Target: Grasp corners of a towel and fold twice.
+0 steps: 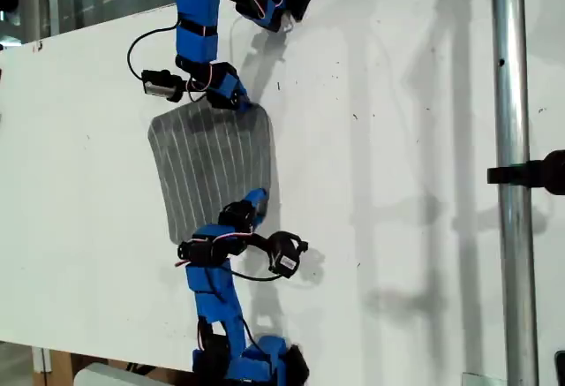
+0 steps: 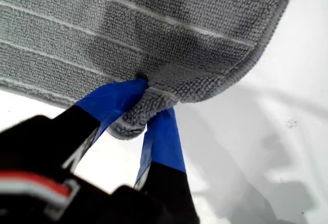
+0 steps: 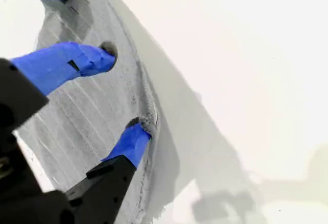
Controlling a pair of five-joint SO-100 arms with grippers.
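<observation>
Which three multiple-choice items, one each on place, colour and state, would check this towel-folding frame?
1. In the exterior view, along which side of the towel do the two blue grippers sit?
A. the exterior view's left side
B. the exterior view's right side
C. the towel's middle

2. What colour is the towel?
A. grey with thin pale stripes
B. plain red
C. green with dots

3. What state is my first gripper in?
A. wide open above bare table
B. shut on a metal pole
C. shut on the towel

Answers:
1 B: one gripper and the other gripper both meet the towel at its corners on that side.
2 A: grey pile with pale lines shows in every view.
3 C: my first gripper has bunched cloth pinched between its jaws.
</observation>
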